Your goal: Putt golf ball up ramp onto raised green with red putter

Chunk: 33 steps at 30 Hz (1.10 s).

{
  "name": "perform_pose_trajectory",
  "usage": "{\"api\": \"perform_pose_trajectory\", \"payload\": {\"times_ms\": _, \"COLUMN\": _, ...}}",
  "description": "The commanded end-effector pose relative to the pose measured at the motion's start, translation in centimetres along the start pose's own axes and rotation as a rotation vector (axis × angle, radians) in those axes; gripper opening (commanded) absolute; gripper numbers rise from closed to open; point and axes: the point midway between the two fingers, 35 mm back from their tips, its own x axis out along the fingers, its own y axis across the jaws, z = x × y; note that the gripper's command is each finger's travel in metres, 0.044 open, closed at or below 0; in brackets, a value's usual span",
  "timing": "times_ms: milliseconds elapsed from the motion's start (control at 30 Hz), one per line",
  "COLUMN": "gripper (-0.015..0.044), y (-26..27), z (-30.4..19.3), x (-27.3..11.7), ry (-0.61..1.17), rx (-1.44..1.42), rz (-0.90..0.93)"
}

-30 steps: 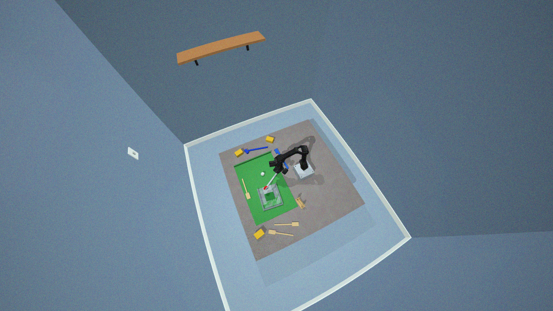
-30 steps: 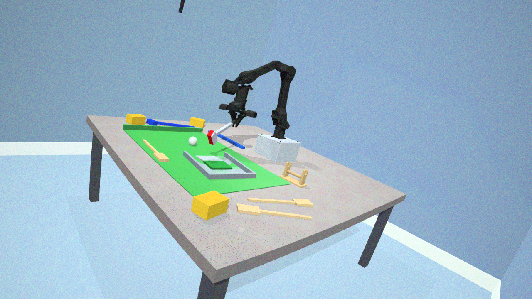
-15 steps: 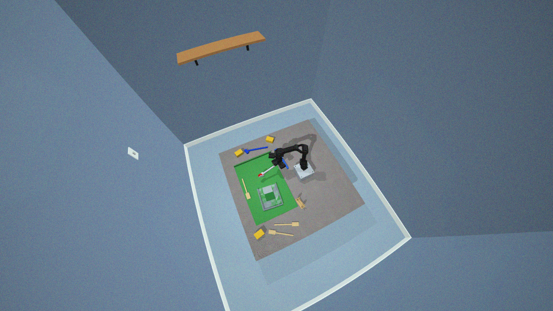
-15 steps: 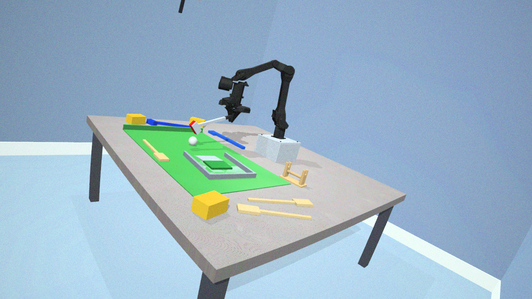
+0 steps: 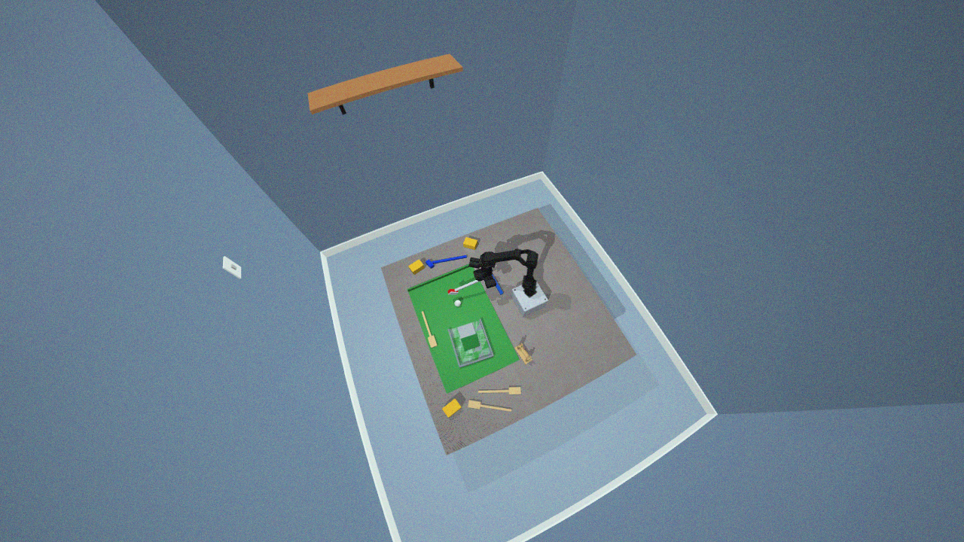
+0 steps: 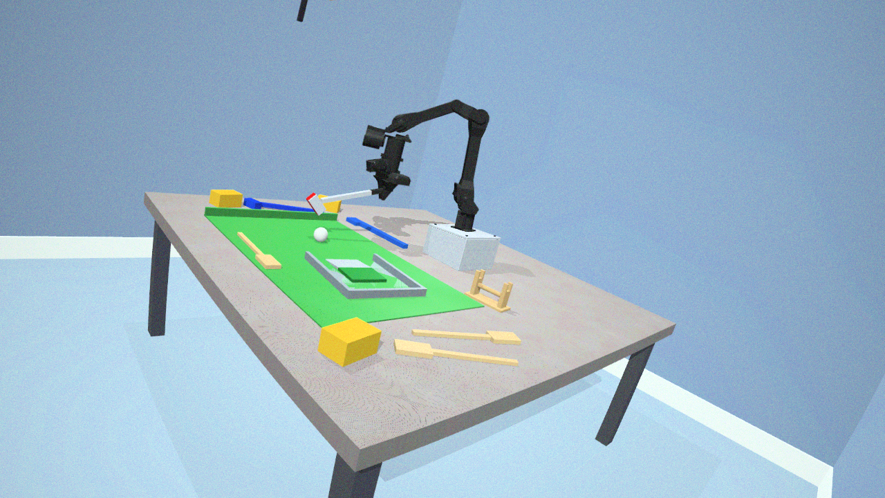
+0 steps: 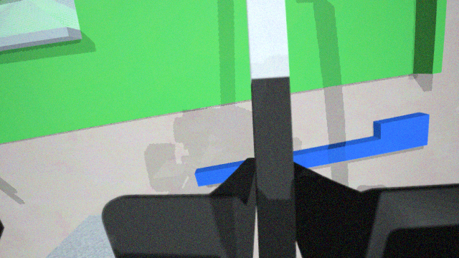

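My gripper (image 6: pixel 384 193) (image 7: pixel 265 164) is shut on the dark grip of the red putter (image 5: pixel 465 286) (image 6: pixel 348 196) (image 7: pixel 269 39). The putter's white shaft slants down and its red-and-white head is in the air over the mat, on the ball's side away from the ramp. The white golf ball (image 5: pixel 457 302) (image 6: pixel 320 234) rests on the green mat (image 5: pixel 431 302) (image 6: pixel 290 272) (image 7: pixel 154 64), between the low back wall and the ramp. The pale ramp (image 5: pixel 467 329) (image 6: pixel 348 264) leads to the raised green (image 5: pixel 470 342) (image 6: pixel 360 274), bordered by grey walls. The wrist view does not show the ball or the putter head.
A blue putter (image 6: pixel 377 232) (image 7: pixel 401 130) lies below my gripper beside the mat; another (image 5: pixel 448 259) (image 6: pixel 281 205) lies behind the green back wall (image 6: pixel 265 213) (image 7: pixel 424 36). Yellow blocks (image 5: pixel 451 407) (image 6: pixel 349 342), wooden putters (image 5: pixel 498 391) (image 6: pixel 265 260) and a wooden rack (image 5: pixel 523 354) (image 6: pixel 491 290) stand or lie around.
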Motion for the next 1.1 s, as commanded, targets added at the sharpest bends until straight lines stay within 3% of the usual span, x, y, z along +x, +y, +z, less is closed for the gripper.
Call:
{"api": "perform_pose_trajectory", "payload": {"times_ms": 0, "gripper": 0.0000, "y": 0.0, "z": -0.1, "x": 1.6, "ry": 0.007, "rx": 0.007, "rz": 0.005}}
{"api": "perform_pose_trajectory", "payload": {"times_ms": 133, "gripper": 0.0000, "y": 0.1, "z": -0.2, "x": 3.3, "ry": 0.007, "rx": 0.007, "rz": 0.005}}
{"api": "perform_pose_trajectory", "payload": {"times_ms": 1067, "gripper": 0.0000, "y": 0.1, "z": -0.2, "x": 6.1, "ry": 0.006, "rx": 0.011, "rz": 0.003}}
